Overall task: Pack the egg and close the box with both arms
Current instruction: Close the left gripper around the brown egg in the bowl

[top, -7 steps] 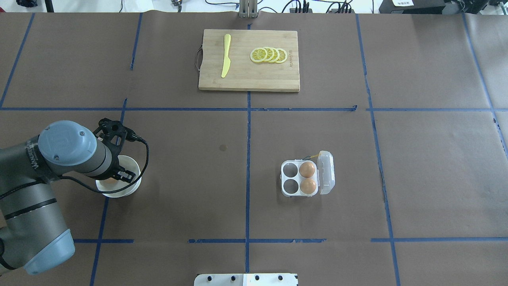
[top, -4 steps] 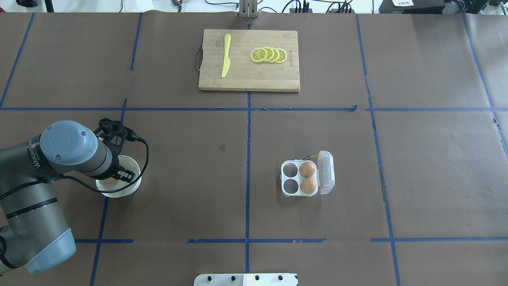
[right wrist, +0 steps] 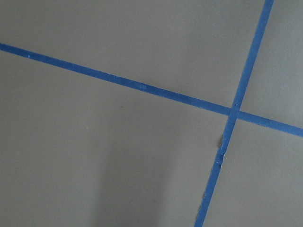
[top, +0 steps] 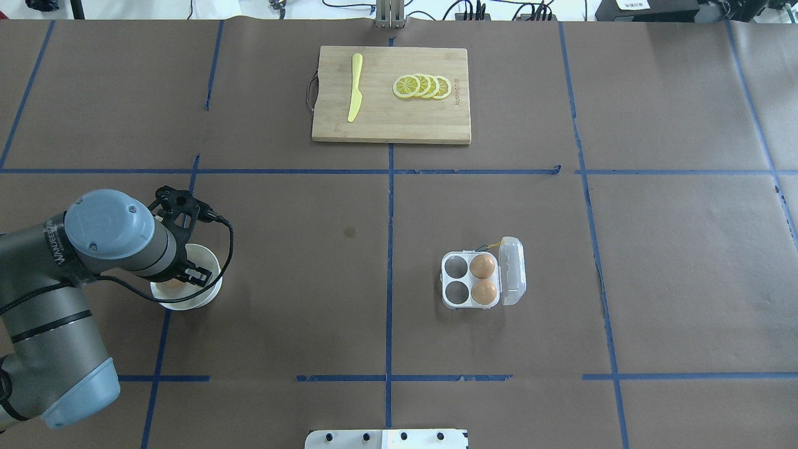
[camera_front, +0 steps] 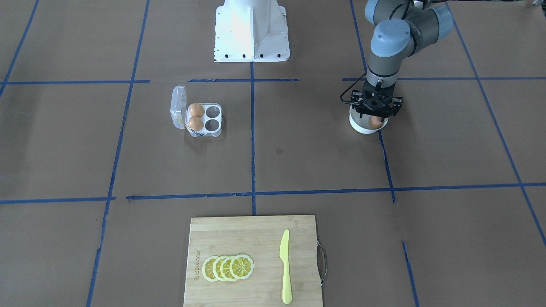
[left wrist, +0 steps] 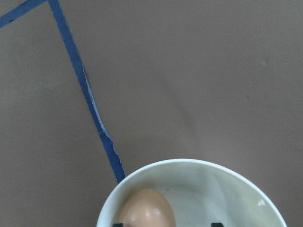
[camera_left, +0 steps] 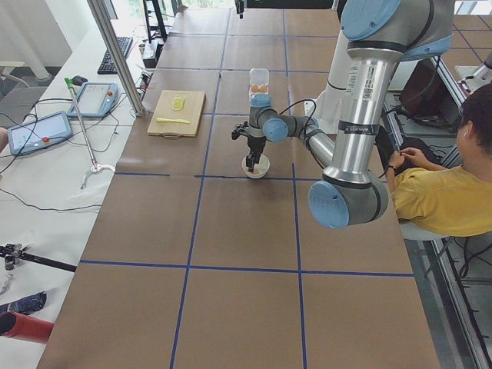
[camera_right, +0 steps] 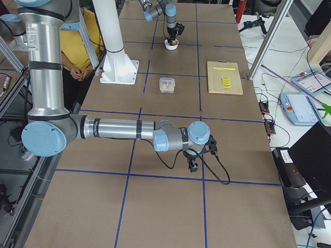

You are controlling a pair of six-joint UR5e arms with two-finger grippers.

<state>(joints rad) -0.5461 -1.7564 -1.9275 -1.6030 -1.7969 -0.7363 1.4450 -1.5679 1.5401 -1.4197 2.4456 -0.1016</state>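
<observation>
A tan-brown egg [left wrist: 146, 208] lies in a round white bowl [left wrist: 199, 166] at the table's left. My left gripper [left wrist: 166, 225] hangs just above the bowl, open, with its fingertips either side of the egg and not touching it; it also shows in the front view [camera_front: 375, 114]. The clear box [top: 471, 280] stands open at centre right, its lid [top: 512, 271] upright on the right side. Two orange eggs [top: 483, 278] fill its right cells and the left cells are empty. My right gripper [camera_right: 193, 164] shows only in the two side views, low over bare table; I cannot tell its state.
A wooden cutting board [top: 391, 118] at the far centre carries a yellow knife [top: 355, 87] and lemon slices [top: 423, 86]. Blue tape lines cross the brown table cover. The white pedestal base [camera_front: 251, 30] stands at the robot's edge.
The left arm has shifted very slightly; the gripper stays over the bowl. Nothing else has moved.
</observation>
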